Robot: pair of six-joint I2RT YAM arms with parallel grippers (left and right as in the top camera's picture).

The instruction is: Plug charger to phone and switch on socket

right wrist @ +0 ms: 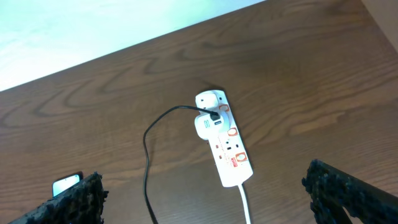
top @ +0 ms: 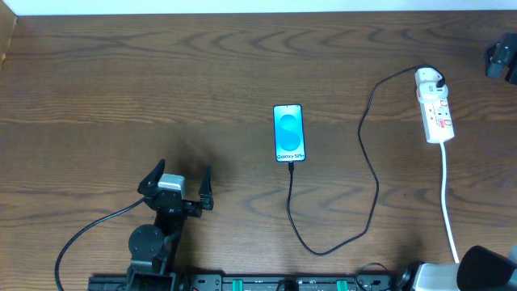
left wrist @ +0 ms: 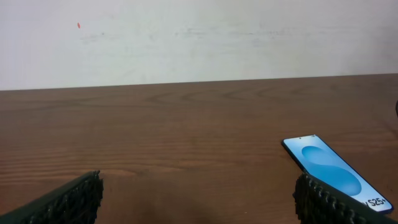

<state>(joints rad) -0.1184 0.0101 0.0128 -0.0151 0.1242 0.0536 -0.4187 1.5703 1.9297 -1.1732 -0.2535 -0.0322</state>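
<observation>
The phone [top: 288, 132] lies face up at the table's centre, screen lit blue; it also shows in the left wrist view [left wrist: 333, 171] and the right wrist view [right wrist: 65, 185]. The black charger cable [top: 373, 174] meets the phone's near end, loops toward the front and runs up to the white adapter [top: 430, 81] seated in the socket strip [top: 438, 117]. The right wrist view shows the strip [right wrist: 231, 158], adapter [right wrist: 208, 124] and cable [right wrist: 146, 155]. My left gripper [top: 179, 174] [left wrist: 198, 180] is open and empty, left of the phone. My right gripper [right wrist: 202, 177] is open and empty, above and short of the strip.
The strip's white cord [top: 447, 194] runs toward the front edge by my right arm [top: 477, 271]. A dark part of my right arm shows at the far right edge. A pale wall borders the table's far side.
</observation>
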